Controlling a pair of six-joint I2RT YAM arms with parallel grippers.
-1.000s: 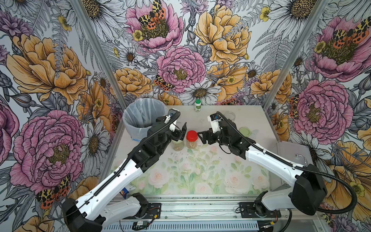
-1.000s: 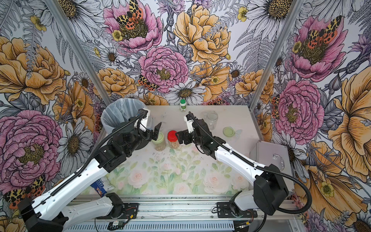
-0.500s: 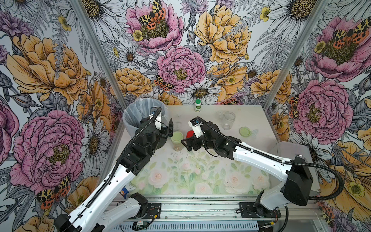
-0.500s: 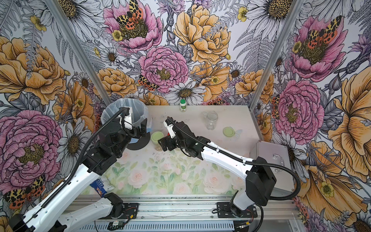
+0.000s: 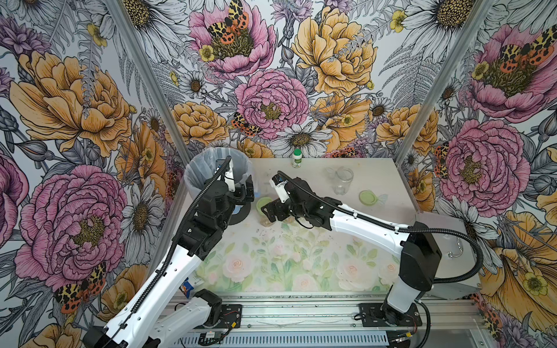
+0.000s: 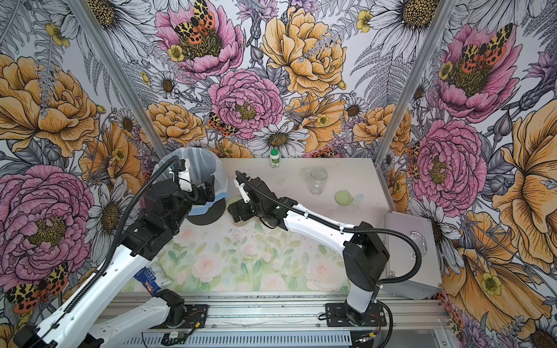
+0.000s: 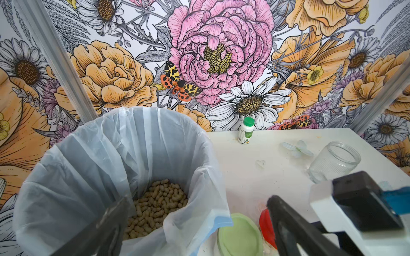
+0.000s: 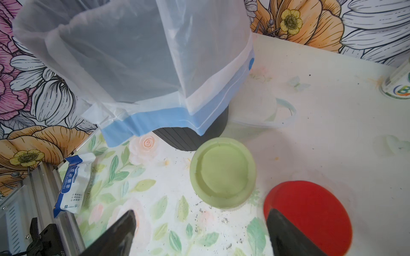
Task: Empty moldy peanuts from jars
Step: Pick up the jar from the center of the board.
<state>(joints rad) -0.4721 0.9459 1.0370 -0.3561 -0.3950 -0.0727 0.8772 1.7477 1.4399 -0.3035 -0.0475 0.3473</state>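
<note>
Jar [image 8: 222,172], green-lidded, upright, long axis vertical, mouth end up

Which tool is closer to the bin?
Left. The left tool hangs by the bin rim; the right tool is farther off, by the green lid.

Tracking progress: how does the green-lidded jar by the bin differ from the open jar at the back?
The green-lidded jar is capped; the open jar has no lid. The green-lidded jar seems to hold tan peanuts low down; the open jar looks empty. The green-lidded jar sits by the bin; the open jar stands apart, farther back. Both are clear glass.
</note>
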